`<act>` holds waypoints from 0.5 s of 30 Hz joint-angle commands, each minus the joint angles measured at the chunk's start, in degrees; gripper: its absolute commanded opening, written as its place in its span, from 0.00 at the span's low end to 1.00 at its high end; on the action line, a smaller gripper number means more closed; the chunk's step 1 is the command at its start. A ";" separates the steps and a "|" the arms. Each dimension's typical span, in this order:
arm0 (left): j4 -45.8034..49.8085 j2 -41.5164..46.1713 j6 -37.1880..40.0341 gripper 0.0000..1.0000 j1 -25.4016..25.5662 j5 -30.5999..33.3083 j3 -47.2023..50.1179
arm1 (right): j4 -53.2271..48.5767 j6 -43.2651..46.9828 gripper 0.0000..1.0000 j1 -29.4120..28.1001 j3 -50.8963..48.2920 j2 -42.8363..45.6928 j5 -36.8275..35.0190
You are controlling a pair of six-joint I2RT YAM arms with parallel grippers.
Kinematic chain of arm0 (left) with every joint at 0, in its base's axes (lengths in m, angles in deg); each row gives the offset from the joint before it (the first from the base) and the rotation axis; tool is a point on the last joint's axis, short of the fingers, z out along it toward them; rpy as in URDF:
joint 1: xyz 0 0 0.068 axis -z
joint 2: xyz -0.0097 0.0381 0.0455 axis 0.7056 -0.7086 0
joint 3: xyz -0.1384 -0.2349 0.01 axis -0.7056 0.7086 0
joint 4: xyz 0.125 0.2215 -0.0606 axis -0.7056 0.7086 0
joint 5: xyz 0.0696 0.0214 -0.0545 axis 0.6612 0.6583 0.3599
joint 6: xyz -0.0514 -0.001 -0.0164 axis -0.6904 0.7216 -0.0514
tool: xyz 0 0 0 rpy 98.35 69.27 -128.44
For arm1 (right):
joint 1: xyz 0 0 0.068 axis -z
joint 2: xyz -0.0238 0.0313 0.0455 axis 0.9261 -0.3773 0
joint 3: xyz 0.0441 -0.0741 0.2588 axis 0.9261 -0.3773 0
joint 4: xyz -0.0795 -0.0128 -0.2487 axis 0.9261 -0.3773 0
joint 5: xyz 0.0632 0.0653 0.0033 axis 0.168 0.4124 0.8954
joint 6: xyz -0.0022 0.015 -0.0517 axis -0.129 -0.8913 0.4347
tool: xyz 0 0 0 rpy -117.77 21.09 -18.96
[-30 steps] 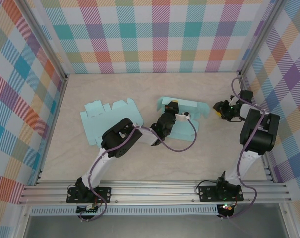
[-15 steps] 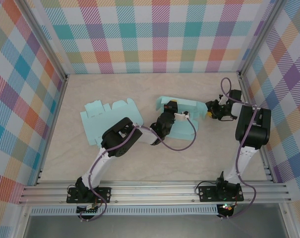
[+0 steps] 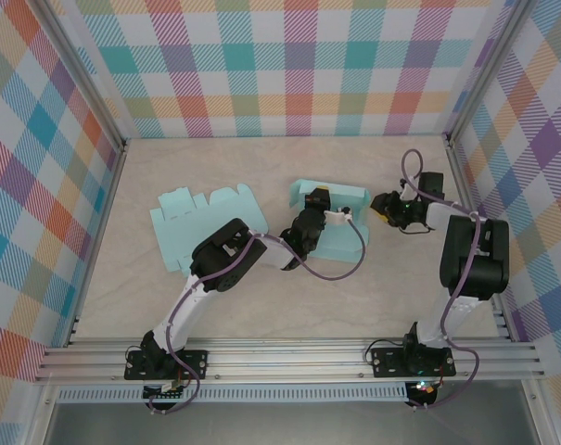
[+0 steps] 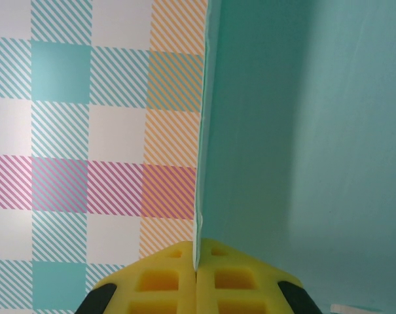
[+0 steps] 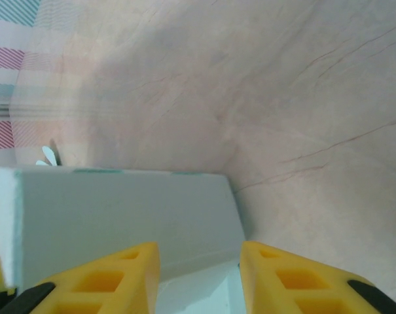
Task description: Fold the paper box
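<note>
The teal paper box [image 3: 340,232] lies partly folded at the table's middle. My left gripper [image 3: 315,198] is at its back-left corner. In the left wrist view the yellow fingers [image 4: 165,281] are shut on the thin upright edge of a teal box wall [image 4: 302,131]. My right gripper [image 3: 376,206] is at the box's right end, touching the raised side flap. In the right wrist view it stands open [image 5: 199,265], with the pale flap [image 5: 119,216] right in front of the gap and not pinched.
A second teal box blank [image 3: 206,221] lies flat to the left of the left arm. Plaid walls [image 3: 299,65] close the back and both sides. An aluminium rail [image 3: 289,357] runs along the near edge. A purple cable [image 3: 340,273] loops over the table.
My right gripper has moved left from the right wall to the box's right end. The box's right flap, lying flat before, now stands up. The left gripper has kept its hold.
</note>
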State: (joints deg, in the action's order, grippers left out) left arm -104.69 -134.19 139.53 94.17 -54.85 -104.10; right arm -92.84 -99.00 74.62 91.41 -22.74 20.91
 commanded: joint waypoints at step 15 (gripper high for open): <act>-1.42 -1.02 -0.23 0.00 -0.47 -1.37 -0.30 | 9.84 1.84 0.46 -5.55 -9.10 5.14 -4.86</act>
State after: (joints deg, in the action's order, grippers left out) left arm -104.69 -134.30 139.50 94.17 -54.87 -104.10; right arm -87.42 -98.71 69.90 83.13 -19.22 16.97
